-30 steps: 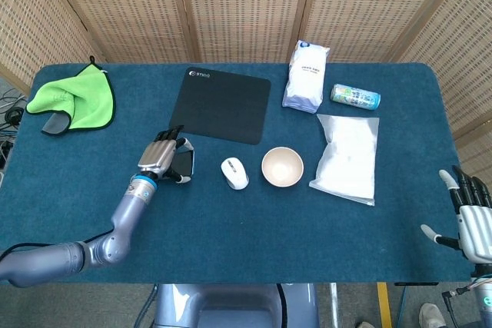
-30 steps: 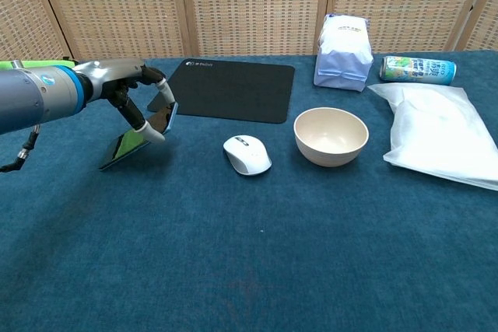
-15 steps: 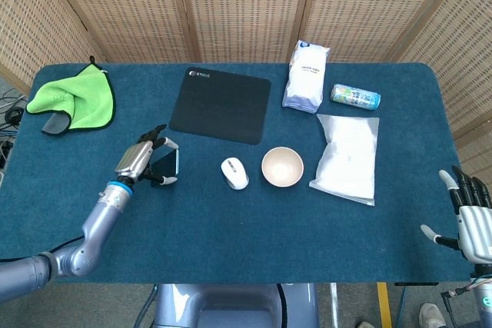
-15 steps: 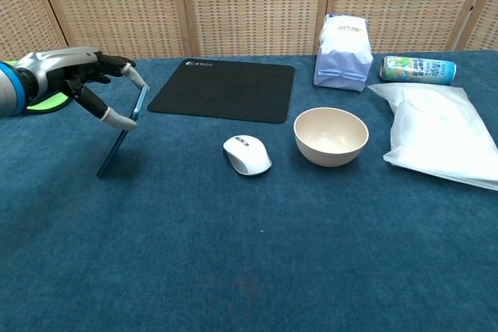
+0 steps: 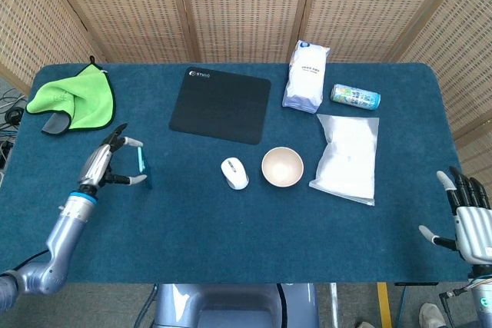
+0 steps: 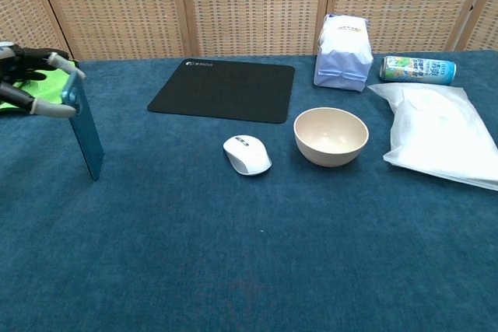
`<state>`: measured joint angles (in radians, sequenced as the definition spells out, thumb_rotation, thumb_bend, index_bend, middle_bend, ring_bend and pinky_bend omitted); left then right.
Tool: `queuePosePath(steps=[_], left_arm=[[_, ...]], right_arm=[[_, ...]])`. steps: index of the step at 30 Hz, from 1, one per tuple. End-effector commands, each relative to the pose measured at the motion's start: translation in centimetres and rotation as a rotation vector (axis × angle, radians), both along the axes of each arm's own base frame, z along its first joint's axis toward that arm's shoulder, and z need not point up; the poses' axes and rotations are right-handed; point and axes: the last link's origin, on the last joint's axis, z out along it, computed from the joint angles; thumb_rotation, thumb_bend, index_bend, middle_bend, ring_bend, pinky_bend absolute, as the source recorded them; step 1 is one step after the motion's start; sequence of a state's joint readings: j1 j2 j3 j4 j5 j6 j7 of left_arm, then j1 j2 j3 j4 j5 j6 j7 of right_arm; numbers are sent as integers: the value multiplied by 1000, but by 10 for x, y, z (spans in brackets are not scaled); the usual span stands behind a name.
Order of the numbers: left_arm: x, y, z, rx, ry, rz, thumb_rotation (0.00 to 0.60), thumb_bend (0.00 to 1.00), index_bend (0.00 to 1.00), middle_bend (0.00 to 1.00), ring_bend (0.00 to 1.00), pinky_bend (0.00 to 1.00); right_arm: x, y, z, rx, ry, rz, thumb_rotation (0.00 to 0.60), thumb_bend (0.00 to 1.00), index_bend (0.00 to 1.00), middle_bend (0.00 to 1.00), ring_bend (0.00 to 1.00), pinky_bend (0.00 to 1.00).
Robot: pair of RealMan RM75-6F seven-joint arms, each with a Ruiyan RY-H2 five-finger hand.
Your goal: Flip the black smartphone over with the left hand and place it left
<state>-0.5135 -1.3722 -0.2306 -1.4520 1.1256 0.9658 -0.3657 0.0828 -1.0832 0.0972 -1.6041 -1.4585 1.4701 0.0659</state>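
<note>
Half the flip is done: our left hand [image 5: 108, 165] pinches the smartphone [image 6: 84, 136] upright; next, lower it leftward.

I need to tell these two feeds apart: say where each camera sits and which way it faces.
Head view: high, looking steeply down on the whole table; shows the left robot hand with its arm, pinching the phone, and the right robot hand.
Chest view: low at the near edge, looking across at the screens; shows only the left robot hand.
Both share the phone, mouse, bowl.
</note>
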Motion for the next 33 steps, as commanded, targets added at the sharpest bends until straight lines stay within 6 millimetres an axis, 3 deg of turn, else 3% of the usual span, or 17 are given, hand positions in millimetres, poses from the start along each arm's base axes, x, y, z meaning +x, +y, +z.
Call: queuePosePath(steps=[1,3,6,7,8,16,22,29,33], left_arm=[[-25,-9,12,27,27,50,600,95,635,0,0,0],[-30,-12,14,32,35,59,600,94,542,0,0,0],[-43,-18,20,59,65,82,600,84,171,0,0,0],[-57,-24,28,89,117,110,600,72,62,0,0,0],[-60,-27,31,105,135,116,600,60,6,0,0,0],[-72,-42,60,183,243,140,600,16,0,0,0,0],[-61,-58,85,196,278,109,600,16,0,0,0,0],[-43,-88,121,196,504,7,600,0,0,0,0,0],[-43,-109,127,203,565,-20,600,0,0,0,0,0]], right_arm=[[1,0,-1,4,2,3,600,0,0,0,0,0],[1,0,-2,7,3,3,600,0,0,0,0,0],[1,0,-3,10,6,4,600,0,0,0,0,0],[1,0,-4,13,7,4,600,0,0,0,0,0],[1,0,-4,13,8,4,600,0,0,0,0,0],[4,1,-6,20,9,12,600,0,0,0,0,0],[5,2,-7,23,8,16,600,0,0,0,0,0],[7,3,-5,14,9,26,600,0,0,0,0,0],[8,4,-3,-1,11,31,600,0,0,0,0,0]])
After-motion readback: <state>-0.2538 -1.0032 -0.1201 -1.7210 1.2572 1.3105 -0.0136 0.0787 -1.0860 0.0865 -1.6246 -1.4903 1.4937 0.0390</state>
